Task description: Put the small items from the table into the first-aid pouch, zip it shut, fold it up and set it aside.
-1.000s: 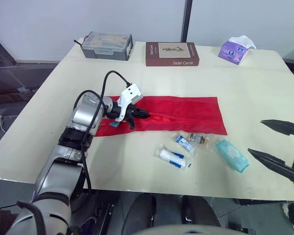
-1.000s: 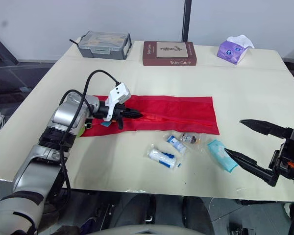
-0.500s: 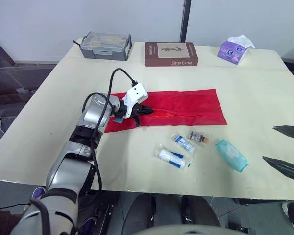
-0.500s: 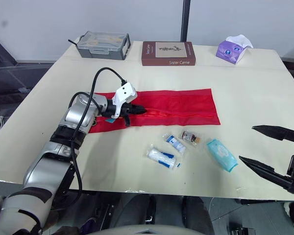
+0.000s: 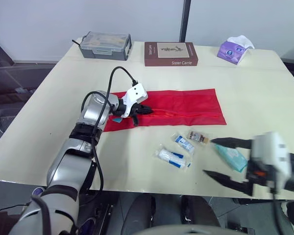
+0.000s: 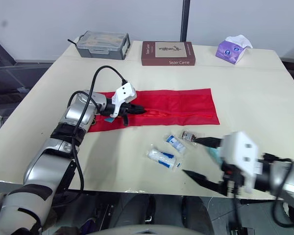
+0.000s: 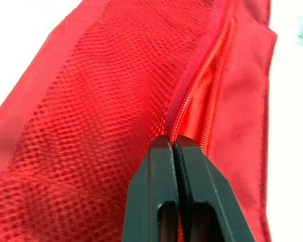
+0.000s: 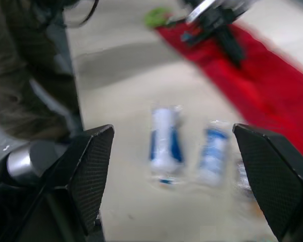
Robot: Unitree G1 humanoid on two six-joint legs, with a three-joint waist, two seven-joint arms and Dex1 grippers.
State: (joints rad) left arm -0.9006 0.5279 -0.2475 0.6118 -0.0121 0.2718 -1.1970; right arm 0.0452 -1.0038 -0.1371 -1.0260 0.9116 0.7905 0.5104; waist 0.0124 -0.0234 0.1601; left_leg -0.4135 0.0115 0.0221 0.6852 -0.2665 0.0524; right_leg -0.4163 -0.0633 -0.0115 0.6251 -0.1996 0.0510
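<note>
nearest to you, on the near side of the first-aid pouch [image 5: 183,108] and toward its right end, your right gripper [image 5: 208,156] has its two black fingers spread wide. the teal wipes pack [image 5: 231,154] shows between those fingers in the head view, but you cannot tell whether either finger touches it. just to the left of it, still on the near side of the pouch, lie three more small items on the table [image 5: 49,122]: a white-and-blue tube packet [image 5: 171,157] closest to you, a small blue-and-white sachet [image 5: 184,143] just beyond it, and a small brown packet [image 5: 198,137] beside the sachet, nearest the pouch's near edge. all four items are outside the pouch and apart from it. the pouch itself lies flat and unfolded, a long red strip running left to right across the middle of the table. at its left part your left gripper [image 5: 146,110] has its fingers [image 7: 161,171] pressed together, pinching the pouch at the zipper line where the mesh panel meets the plain red fabric. on the far side of the pouch, well apart from it, a brown book [image 5: 171,53] sits behind its middle, a grey lidded box [image 5: 106,45] behind its left end, and a purple tissue pack [image 5: 232,51] beyond its right end.
</note>
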